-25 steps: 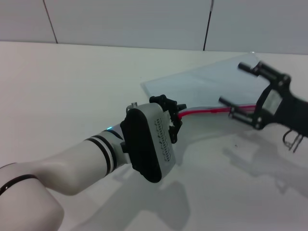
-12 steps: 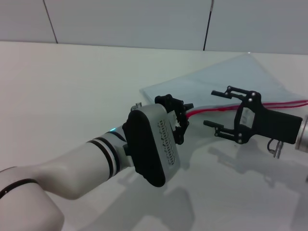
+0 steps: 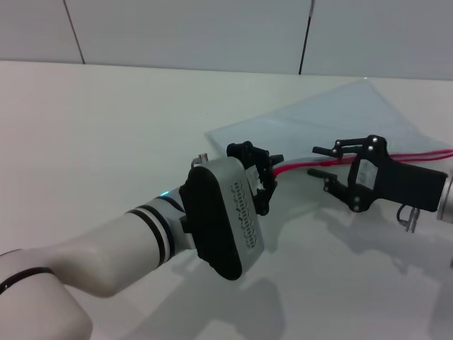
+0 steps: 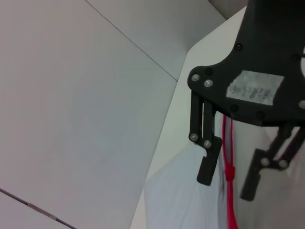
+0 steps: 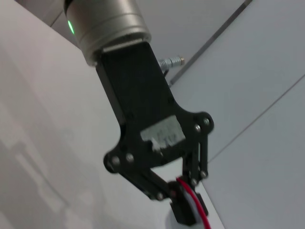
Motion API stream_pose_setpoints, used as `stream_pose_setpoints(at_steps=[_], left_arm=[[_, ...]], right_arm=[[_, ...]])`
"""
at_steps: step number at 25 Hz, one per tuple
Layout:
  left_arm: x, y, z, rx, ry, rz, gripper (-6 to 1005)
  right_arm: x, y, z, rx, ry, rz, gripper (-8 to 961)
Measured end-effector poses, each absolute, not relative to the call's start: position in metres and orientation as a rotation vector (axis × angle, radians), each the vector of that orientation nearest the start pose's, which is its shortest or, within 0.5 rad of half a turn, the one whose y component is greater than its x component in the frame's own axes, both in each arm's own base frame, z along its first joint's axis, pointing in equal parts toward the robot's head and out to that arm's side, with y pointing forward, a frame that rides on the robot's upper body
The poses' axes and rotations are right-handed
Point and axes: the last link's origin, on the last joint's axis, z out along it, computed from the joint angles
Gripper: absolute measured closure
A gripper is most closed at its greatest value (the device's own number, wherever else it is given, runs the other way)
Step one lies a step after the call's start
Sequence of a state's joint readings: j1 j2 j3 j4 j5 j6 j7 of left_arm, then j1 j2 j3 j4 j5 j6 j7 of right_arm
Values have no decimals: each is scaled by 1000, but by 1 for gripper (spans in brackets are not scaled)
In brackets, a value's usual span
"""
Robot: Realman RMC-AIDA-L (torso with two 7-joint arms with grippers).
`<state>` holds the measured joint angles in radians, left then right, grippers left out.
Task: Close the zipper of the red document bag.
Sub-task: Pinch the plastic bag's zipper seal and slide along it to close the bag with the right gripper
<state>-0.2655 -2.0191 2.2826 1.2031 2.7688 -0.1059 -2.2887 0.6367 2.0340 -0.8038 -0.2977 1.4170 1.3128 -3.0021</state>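
Gripping one zipper (image 3: 297,167), left gripper (image 3: 263,178) (clamped), right gripper (image 3: 324,161) spread

Place: a plain lab-like test bench, not a home.
Surface: a bare white table (image 3: 106,127) filled most of the head view.
Backdrop: pale grey wall panels (image 3: 184,32) with thin dark seams stood behind it.

White arms w/ black bands, black grippers
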Motion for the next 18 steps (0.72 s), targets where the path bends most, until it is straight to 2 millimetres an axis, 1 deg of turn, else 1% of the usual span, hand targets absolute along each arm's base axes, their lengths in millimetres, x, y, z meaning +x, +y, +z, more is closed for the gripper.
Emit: stream_pose_setpoints(at_steps=[5, 11, 18], left_arm=[[-164, 311, -113, -2235, 485, -84, 945], [-164, 310, -114, -2235, 486, -85, 946], [-164, 311, -113, -2234, 486, -84, 946]], right_arm=[[260, 359, -37, -2423, -658, 362, 688], [260, 358, -40, -2435, -674, 349, 784], [259, 358, -40, -2441, -702, 342, 831]])
